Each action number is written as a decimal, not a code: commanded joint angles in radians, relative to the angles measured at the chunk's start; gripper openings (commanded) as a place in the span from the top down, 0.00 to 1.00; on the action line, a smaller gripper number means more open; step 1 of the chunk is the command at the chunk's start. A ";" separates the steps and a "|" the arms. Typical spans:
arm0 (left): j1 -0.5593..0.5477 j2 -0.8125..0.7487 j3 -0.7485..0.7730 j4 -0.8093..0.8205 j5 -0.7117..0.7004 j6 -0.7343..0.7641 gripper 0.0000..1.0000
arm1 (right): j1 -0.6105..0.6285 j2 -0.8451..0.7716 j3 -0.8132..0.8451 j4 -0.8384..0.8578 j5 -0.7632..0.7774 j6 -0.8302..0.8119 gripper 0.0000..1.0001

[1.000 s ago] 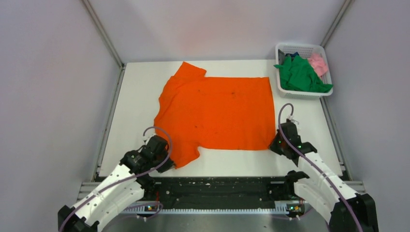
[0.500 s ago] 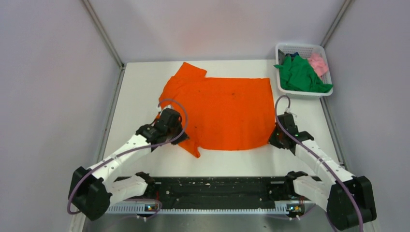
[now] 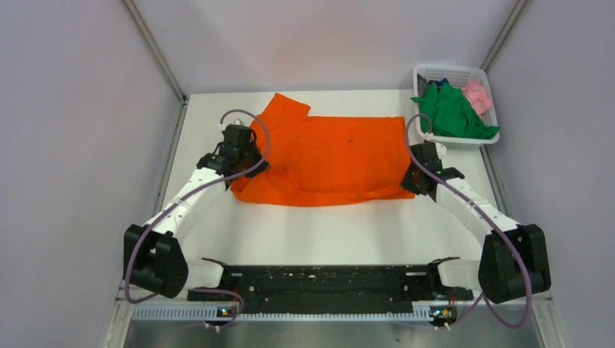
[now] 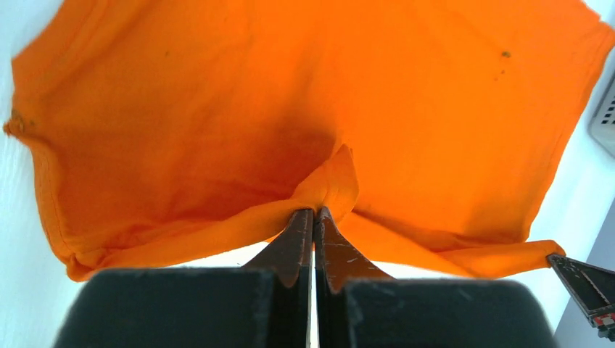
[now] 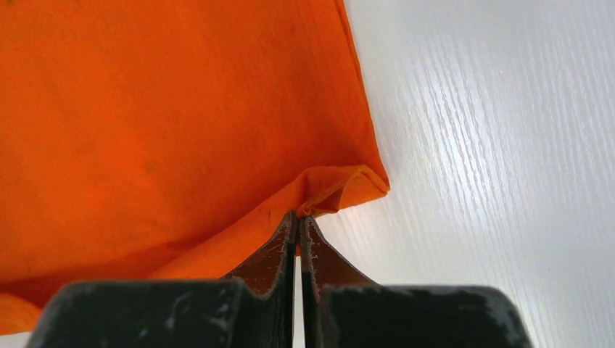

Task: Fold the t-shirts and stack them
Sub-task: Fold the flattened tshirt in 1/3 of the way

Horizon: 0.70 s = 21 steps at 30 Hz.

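The orange t-shirt (image 3: 326, 156) lies across the far half of the table, its near half lifted and being folded over the rest. My left gripper (image 3: 245, 161) is shut on the shirt's near left edge, a pinch of orange cloth (image 4: 330, 190) bunched at the tips of my left gripper (image 4: 314, 212). At the shirt's right side my right gripper (image 3: 410, 181) is shut on the near right hem corner (image 5: 348, 187), which curls above the tips of my right gripper (image 5: 297, 216). A green t-shirt (image 3: 453, 112) and a pink t-shirt (image 3: 478, 94) are heaped in the basket.
A white lattice basket (image 3: 455, 73) stands at the far right corner of the table. Metal rails (image 3: 165, 174) border the white table (image 3: 326, 232) on both sides. The black base bar (image 3: 326, 279) runs along the near edge.
Both arms have reached away from the near edge, carrying the shirt's near edge with them. The shirt's near part is now being folded over its far part, and the orange patch looks somewhat less deep.
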 commanded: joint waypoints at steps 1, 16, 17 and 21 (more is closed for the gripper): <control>0.034 0.043 0.105 0.047 0.023 0.074 1.00 | -0.024 0.040 0.083 0.017 0.036 -0.033 1.00; 0.090 0.225 0.293 0.076 0.076 0.176 1.00 | -0.066 0.170 0.157 0.040 0.030 -0.056 1.00; 0.090 0.238 0.305 0.075 0.071 0.181 1.00 | -0.067 0.177 0.160 0.047 0.029 -0.056 1.00; 0.100 0.300 0.351 0.073 0.054 0.192 1.00 | -0.071 0.206 0.166 0.085 0.029 -0.054 1.00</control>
